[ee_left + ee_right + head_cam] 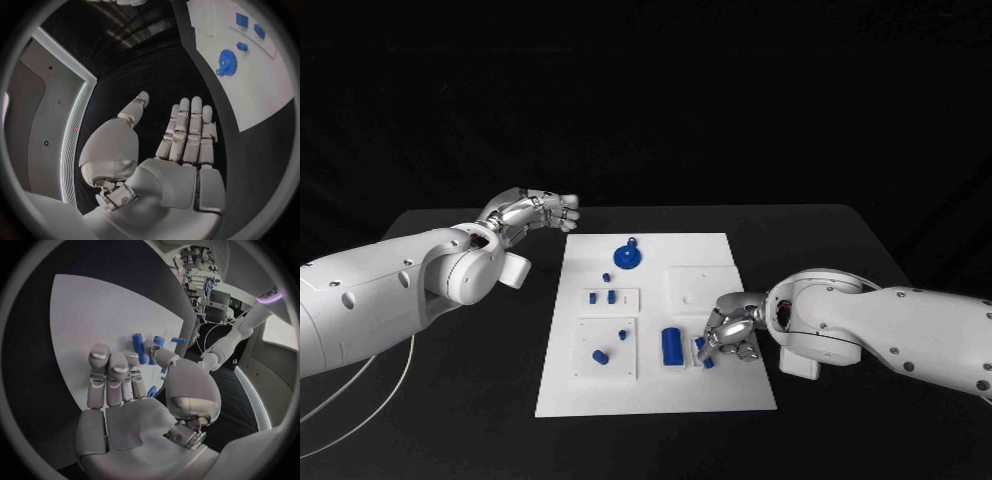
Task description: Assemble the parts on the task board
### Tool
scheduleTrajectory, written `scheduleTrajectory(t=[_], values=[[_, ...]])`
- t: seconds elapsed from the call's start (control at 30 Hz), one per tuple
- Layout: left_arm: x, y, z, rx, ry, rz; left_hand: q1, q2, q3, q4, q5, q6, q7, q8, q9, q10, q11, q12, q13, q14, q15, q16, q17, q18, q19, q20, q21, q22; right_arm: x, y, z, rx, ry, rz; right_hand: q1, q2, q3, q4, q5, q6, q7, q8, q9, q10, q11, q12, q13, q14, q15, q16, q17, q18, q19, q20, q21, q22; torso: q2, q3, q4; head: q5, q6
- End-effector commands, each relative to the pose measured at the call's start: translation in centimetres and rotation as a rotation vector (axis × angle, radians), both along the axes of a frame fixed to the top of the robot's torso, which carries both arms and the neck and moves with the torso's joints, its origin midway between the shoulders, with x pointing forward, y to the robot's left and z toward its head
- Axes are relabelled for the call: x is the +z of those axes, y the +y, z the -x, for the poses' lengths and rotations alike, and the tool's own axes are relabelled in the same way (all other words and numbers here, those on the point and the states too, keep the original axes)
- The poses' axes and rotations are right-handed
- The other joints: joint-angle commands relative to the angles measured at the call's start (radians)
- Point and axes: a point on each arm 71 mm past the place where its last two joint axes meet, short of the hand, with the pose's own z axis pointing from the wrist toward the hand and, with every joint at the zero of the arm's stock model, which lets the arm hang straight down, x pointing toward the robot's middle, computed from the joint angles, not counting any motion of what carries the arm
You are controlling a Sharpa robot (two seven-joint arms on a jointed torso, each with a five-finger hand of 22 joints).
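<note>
Task board (718, 390) under right hand (731, 335), fingers mostly closed | left hand (531, 212) beside, empty

From my seat I see a black bench (473, 400) under everything, set against a dark backdrop (646, 90). A thin white cable (358, 400) loops across the bench's near left corner.

dim black surround, fisheye-bent wrist views
</note>
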Motion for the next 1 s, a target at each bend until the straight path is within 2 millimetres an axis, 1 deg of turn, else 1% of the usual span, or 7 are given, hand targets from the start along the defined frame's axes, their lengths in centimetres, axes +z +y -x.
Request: scheduleTrajectory(t=[0.03, 0.13, 0.27, 0.4, 0.53, 0.67, 1.0], values=[[0.08, -0.19, 0.05, -0.015, 0.000, 0.011, -0.006, 0.003, -0.002, 0.007, -0.002, -0.005, 0.000, 0.004, -0.002, -0.007, -0.002, -0.002, -0.001, 0.002, 0.002, -0.006, 0.002, 0.017, 0.002, 0.003, -0.007, 0.001, -0.08, 0.21, 0.05, -0.001, 0.002, -0.010, -0.011, 0.005, 0.001, 0.006, 0.002, 0.005, 0.003, 0.004, -0.002, 0.010, -0.001, 0.002, 0.001, 0.001, -0.005, 0.000, -0.001, 0.030, 0.003, 0.000, 0.004, 0.001, 0.000, 0.0000, -0.0002, 0.001, 0.000], [0.08, -0.15, 0.05, -0.014, 0.001, 0.011, -0.007, 0.003, -0.002, 0.007, -0.002, -0.005, 0.000, 0.004, -0.002, -0.007, -0.002, -0.002, -0.001, 0.002, 0.002, -0.006, 0.002, 0.017, 0.002, 0.003, -0.007, 0.001, -0.08, 0.17, 0.01, -0.005, -0.001, -0.010, -0.019, 0.001, -0.003, 0.010, 0.002, 0.005, 0.003, 0.004, -0.002, 0.010, -0.001, 0.001, 0.001, 0.001, -0.005, -0.001, -0.001, 0.030, 0.003, 0.000, 0.004, 0.000, 0.000, 0.0001, -0.0001, 0.003, 0.000], [0.07, -0.21, 0.06, -0.017, 0.002, 0.011, -0.008, 0.003, -0.002, 0.008, -0.002, -0.005, 0.000, 0.004, -0.002, -0.007, -0.002, -0.002, -0.001, 0.002, 0.002, -0.006, 0.002, 0.017, 0.002, 0.003, -0.007, 0.001, -0.09, 0.17, -0.05, -0.007, -0.001, -0.010, -0.056, -0.018, -0.035, 0.026, 0.002, 0.005, 0.003, 0.004, -0.002, 0.010, -0.001, 0.001, 0.002, 0.001, -0.005, -0.001, -0.002, 0.030, 0.004, 0.002, 0.005, -0.001, 0.000, -0.0003, 0.0000, 0.003, 0.000], [0.06, -0.20, 0.06, -0.017, 0.003, 0.011, -0.009, 0.004, -0.002, 0.009, -0.002, -0.005, 0.000, 0.005, -0.002, -0.007, -0.002, -0.002, -0.001, 0.002, 0.002, -0.007, 0.003, 0.017, 0.002, 0.003, -0.007, 0.002, -0.10, 0.23, -0.07, -0.006, 0.000, -0.012, -0.109, -0.025, -0.089, 0.051, 0.002, 0.005, 0.002, 0.004, -0.001, 0.008, -0.001, 0.001, 0.003, 0.001, -0.006, 0.000, -0.002, 0.030, 0.004, 0.002, 0.006, -0.002, 0.000, -0.0007, -0.0002, 0.004, 0.000], [0.06, -0.18, 0.07, -0.017, 0.003, 0.011, -0.010, 0.004, -0.003, 0.009, -0.002, -0.005, 0.000, 0.005, -0.002, -0.007, -0.003, -0.002, -0.001, 0.002, 0.002, -0.007, 0.003, 0.017, 0.002, 0.003, -0.008, 0.002, -0.09, 0.32, -0.08, -0.006, 0.000, -0.018, -0.158, -0.022, -0.154, 0.065, 0.002, 0.004, 0.001, 0.004, 0.000, 0.007, -0.003, 0.001, 0.004, -0.001, -0.007, 0.001, -0.001, 0.030, 0.000, -0.001, 0.006, -0.002, 0.000, -0.0004, 0.0004, 0.006, 0.000], [0.06, -0.17, 0.07, -0.017, 0.003, 0.011, -0.011, 0.004, -0.003, 0.010, -0.002, -0.005, 0.000, 0.005, -0.002, -0.007, -0.003, -0.002, -0.001, 0.002, 0.002, -0.007, 0.004, 0.017, 0.002, 0.003, -0.008, 0.002, -0.08, 0.42, -0.01, 0.001, 0.001, -0.021, -0.178, -0.018, -0.208, 0.051, 0.003, 0.003, -0.001, 0.004, 0.000, 0.005, -0.005, 0.001, 0.006, -0.003, -0.010, 0.002, 0.000, 0.030, -0.005, -0.007, 0.007, -0.001, 0.000, -0.0007, 0.0004, 0.006, 0.000], [0.06, -0.07, 0.09, -0.015, 0.004, 0.010, -0.013, 0.005, -0.003, 0.012, -0.002, -0.005, 0.000, 0.005, -0.002, -0.007, -0.003, -0.001, -0.001, 0.002, 0.002, -0.008, 0.005, 0.017, 0.002, 0.003, -0.008, 0.002, -0.11, 0.36, 0.11, 0.007, 0.011, -0.022, -0.184, -0.019, -0.243, 0.036, 0.003, 0.002, -0.002, 0.004, 0.000, 0.003, -0.006, 0.000, 0.007, -0.005, -0.011, 0.002, 0.000, 0.030, -0.010, -0.012, 0.007, -0.002, 0.000, -0.0005, 0.0005, 0.009, -0.002]])
